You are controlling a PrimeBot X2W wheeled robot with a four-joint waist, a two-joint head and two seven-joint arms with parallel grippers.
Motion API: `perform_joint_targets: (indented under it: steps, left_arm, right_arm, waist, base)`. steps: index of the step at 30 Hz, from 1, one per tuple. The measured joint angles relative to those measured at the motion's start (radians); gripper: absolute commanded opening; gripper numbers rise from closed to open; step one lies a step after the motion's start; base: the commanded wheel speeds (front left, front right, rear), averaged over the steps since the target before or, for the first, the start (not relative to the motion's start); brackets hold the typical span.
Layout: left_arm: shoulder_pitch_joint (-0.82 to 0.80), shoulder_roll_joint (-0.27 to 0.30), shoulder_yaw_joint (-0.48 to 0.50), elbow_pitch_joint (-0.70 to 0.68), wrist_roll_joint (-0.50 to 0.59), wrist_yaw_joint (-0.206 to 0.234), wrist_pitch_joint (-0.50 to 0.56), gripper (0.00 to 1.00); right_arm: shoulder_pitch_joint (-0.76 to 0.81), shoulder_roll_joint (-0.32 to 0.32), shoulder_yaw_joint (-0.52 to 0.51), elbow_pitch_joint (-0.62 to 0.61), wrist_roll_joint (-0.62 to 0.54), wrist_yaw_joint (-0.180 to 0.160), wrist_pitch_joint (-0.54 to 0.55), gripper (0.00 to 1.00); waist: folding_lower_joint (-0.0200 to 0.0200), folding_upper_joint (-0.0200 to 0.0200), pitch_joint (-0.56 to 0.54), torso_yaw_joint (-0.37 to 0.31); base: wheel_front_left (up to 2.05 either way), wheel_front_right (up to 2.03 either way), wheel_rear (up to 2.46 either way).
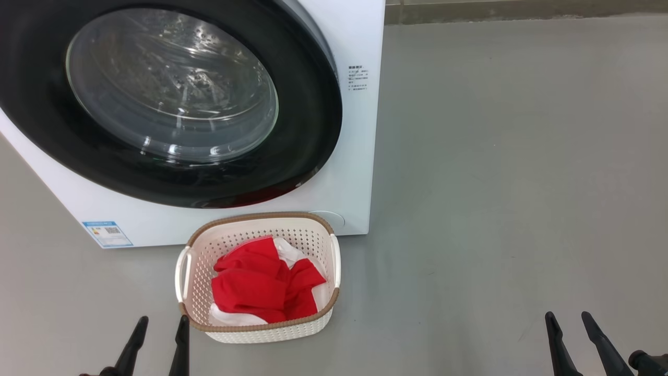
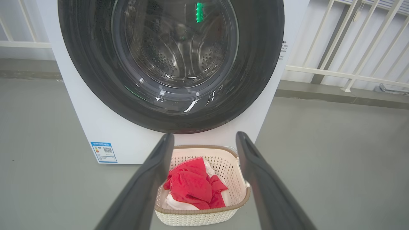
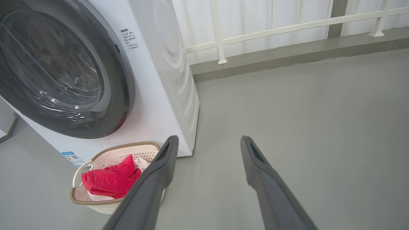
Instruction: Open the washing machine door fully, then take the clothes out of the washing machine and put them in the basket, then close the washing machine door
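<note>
Boxy white front-loading washing machine (image 1: 360, 156), small black print on its front, blue-and-white paper label (image 1: 107, 233); its large round door (image 1: 172, 86): wide glossy black rim, clear colourless glass. Small rectangular cream-white plastic basket (image 1: 271, 334), sides patterned with rows of round perforations, rim brown woven-look; soft bright red fabric clothes (image 1: 255, 284) with white panels. Plain grey floor (image 1: 511, 183); left pincer (image 1: 163, 319) and right pincer (image 1: 568, 315), fingers (image 1: 133, 342) dark charcoal.

clothes (image 1: 258, 284) in basket (image 1: 334, 261), before washing machine (image 1: 360, 136)
</note>
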Motion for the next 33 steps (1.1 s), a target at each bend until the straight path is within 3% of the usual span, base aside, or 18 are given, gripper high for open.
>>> perform_joint_targets:
  steps: [12, 13, 22, 33]
  left_arm:
    - [0.000, 0.000, 0.000, 0.001, 0.001, 0.000, 0.000, 1.00]
    - [0.000, 0.000, -0.001, 0.002, 0.000, 0.000, 0.000, 0.00]
    - [0.005, -0.042, -0.016, 0.096, -0.008, 0.001, 0.015, 0.00]
    - [0.004, -0.044, -0.013, 0.096, -0.126, 0.001, 0.043, 0.00]
  right_arm:
    - [0.000, 0.003, 0.005, 0.000, 0.000, 0.000, 0.000, 1.00]
    - [0.000, 0.004, 0.006, 0.000, 0.000, 0.000, 0.000, 0.00]
    - [0.003, 0.049, 0.022, 0.093, 0.005, 0.000, 0.004, 0.00]
    - [-0.001, 0.049, 0.020, 0.093, 0.113, 0.000, 0.036, 0.00]
  waist:
    - [0.0001, 0.0000, 0.004, 0.002]
    - [0.0000, 0.0000, 0.005, 0.002]
    - [0.0000, 0.0000, 0.005, 0.002]
    - [0.0002, 0.0000, 0.002, 0.000]
  base:
    - [0.00, 0.00, 0.00]
    - [0.00, 0.00, 0.00]
    - [0.00, 0.00, 0.00]
    - [0.00, 0.00, 0.00]
